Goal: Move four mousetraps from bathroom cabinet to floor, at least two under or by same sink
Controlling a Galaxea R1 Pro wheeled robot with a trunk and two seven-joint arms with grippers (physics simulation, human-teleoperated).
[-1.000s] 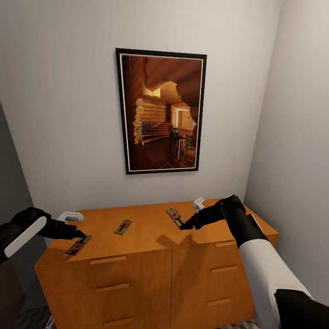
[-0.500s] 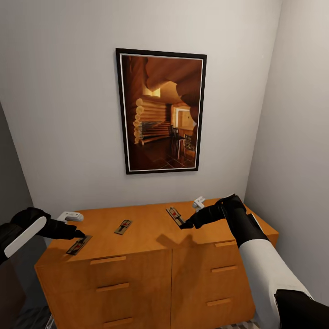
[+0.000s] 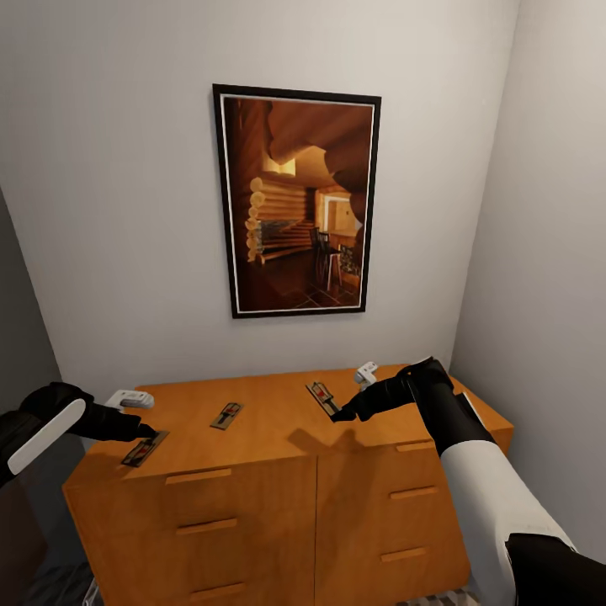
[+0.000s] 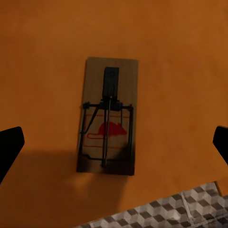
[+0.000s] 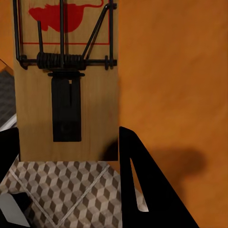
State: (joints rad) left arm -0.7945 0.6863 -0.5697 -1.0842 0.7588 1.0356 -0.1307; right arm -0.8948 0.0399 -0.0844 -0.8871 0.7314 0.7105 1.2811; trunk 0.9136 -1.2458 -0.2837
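Note:
Two mousetraps lie on top of the orange-brown cabinet (image 3: 252,522): a left mousetrap (image 3: 145,449) and a middle mousetrap (image 3: 225,416); a right mousetrap (image 3: 322,398) is held up above it. My left gripper (image 3: 151,432) hovers open over the left mousetrap (image 4: 108,122), with its black fingertips (image 4: 9,147) far apart on both sides. My right gripper (image 3: 341,414) is shut on the near end of the right mousetrap (image 5: 66,80), one finger (image 5: 142,190) against each long edge. The cube-patterned bathroom floor (image 5: 61,190) shows past the cabinet's edge.
A dark-framed picture (image 3: 295,202) hangs on the white wall above the cabinet. Another wall (image 3: 547,252) closes in on the right, right beside the cabinet's end. The cabinet front has drawers with slim bar handles (image 3: 199,477).
The whole head view has shifted up a touch. Both arms and the mousetraps keep their places.

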